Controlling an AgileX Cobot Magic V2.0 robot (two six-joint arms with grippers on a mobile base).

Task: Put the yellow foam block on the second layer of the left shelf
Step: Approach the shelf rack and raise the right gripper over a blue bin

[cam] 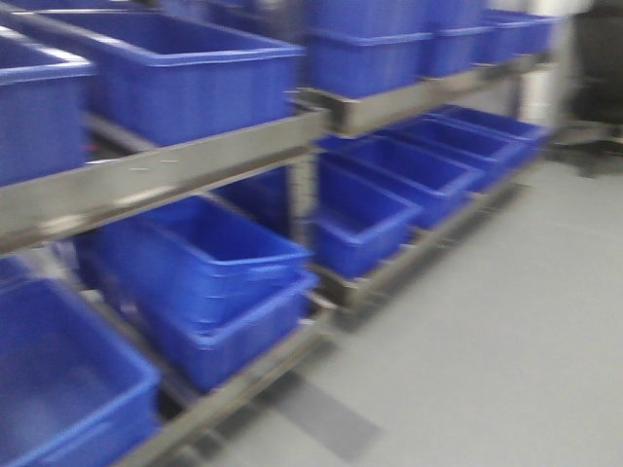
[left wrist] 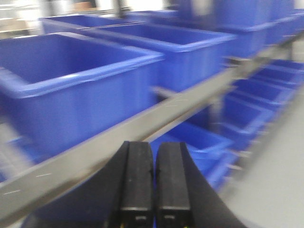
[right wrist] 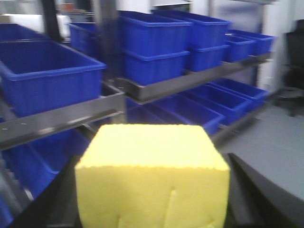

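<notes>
The yellow foam block (right wrist: 153, 178) fills the lower middle of the right wrist view, squeezed between the black fingers (right wrist: 259, 192) of my right gripper (right wrist: 152, 199), which is shut on it. It hangs in the air in front of the shelves. In the left wrist view my left gripper (left wrist: 155, 178) is shut with its two black fingers (left wrist: 137, 175) side by side and nothing between them. It points at the grey metal rail of the left shelf (left wrist: 142, 126). Neither gripper shows in the front view. The left shelf (cam: 165, 175) carries blue bins on each layer.
Blue plastic bins (cam: 209, 268) line every layer of two metal shelf units (cam: 389, 102) from left to right. Grey floor (cam: 506, 331) lies to the right of the shelves, with a dark patch (cam: 326, 418) on it. A dark chair (right wrist: 292, 61) stands at the far right.
</notes>
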